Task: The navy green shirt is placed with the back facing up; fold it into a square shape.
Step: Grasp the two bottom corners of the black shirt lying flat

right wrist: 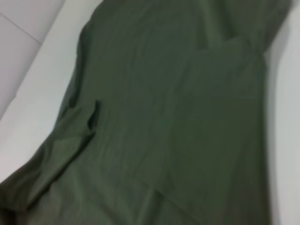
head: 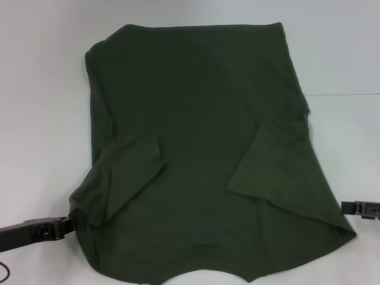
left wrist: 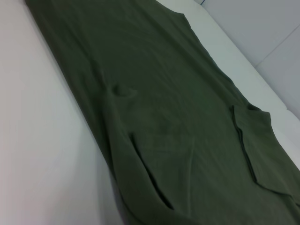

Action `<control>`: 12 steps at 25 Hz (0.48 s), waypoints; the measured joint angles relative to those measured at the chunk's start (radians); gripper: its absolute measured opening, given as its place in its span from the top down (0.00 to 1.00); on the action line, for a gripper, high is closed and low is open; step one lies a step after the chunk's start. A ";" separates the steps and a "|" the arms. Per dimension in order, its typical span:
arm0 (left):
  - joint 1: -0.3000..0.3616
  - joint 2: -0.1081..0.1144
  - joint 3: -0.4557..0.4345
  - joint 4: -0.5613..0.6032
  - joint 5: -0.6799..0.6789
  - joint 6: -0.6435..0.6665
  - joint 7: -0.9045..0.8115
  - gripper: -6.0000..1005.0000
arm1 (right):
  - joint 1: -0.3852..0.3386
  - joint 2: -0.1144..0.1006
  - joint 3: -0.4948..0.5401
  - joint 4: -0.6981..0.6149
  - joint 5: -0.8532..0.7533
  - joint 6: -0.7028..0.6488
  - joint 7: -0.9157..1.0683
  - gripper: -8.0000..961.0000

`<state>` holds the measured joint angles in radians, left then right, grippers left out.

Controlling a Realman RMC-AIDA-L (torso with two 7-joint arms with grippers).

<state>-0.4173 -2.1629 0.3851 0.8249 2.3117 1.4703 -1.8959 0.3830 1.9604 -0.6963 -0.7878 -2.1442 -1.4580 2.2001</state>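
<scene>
The navy green shirt (head: pixel 196 148) lies spread on the white table (head: pixel 41 119), its collar end toward me at the near edge. Both short sleeves are folded inward onto the body, the left sleeve (head: pixel 133 166) and the right sleeve (head: pixel 276 166). My left gripper (head: pixel 70 224) sits low at the shirt's near left corner, its tip against the fabric edge. At the shirt's near right corner my right gripper (head: pixel 350 209) is in plain view, its tip near the cloth. Each wrist view is filled with the shirt (left wrist: pixel 164 117) (right wrist: pixel 168 122) and shows no fingers.
White table surface (head: pixel 344 142) borders the shirt on both sides. A pale wall (head: pixel 338 47) rises behind the table's far edge. A thin dark cable (head: pixel 5 272) shows at the bottom left corner.
</scene>
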 joint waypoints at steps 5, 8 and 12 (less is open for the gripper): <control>0.000 0.000 0.000 -0.007 -0.002 -0.001 0.000 0.97 | -0.010 0.003 0.007 0.008 -0.039 0.013 0.001 0.04; 0.000 0.000 0.000 -0.009 -0.002 -0.001 0.000 0.97 | -0.011 0.009 0.021 0.008 -0.059 0.017 0.000 0.04; 0.001 0.000 0.000 -0.009 -0.002 -0.001 0.001 0.97 | -0.011 0.011 0.024 0.014 -0.063 0.017 -0.004 0.04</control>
<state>-0.4165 -2.1629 0.3851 0.8158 2.3097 1.4695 -1.8945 0.3719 1.9716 -0.6723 -0.7742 -2.2067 -1.4414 2.1958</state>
